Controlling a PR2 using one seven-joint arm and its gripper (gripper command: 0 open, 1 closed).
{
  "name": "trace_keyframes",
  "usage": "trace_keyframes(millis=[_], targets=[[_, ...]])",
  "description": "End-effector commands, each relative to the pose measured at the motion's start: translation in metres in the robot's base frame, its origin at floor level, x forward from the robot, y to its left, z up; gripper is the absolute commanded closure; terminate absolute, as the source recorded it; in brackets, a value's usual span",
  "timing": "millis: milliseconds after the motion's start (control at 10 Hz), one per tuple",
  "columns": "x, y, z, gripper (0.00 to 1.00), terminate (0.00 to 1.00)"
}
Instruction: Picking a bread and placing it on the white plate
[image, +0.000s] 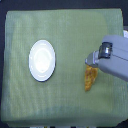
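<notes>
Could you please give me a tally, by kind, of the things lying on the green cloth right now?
Plates: 1, the white plate
Bread pieces: 1, the bread, with the pincer at its upper end
Total: 2

Top-down look at a green cloth spread over the table. The white plate sits on the exterior view's left side, nothing on it. Well apart from it, over on the exterior view's right, lies the bread — golden-orange, bumpy, long axis running near to far. The gripper comes in from the right edge and sits right at the bread's far end — can't tell if its jaws are actually clamped on it.
</notes>
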Motion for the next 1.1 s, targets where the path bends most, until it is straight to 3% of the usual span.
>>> trace_keyframes(millis=[0,1000], targets=[[0.004,0.002,-0.054,0.0,0.0],[0.001,0.001,-0.099,0.0,0.0]])
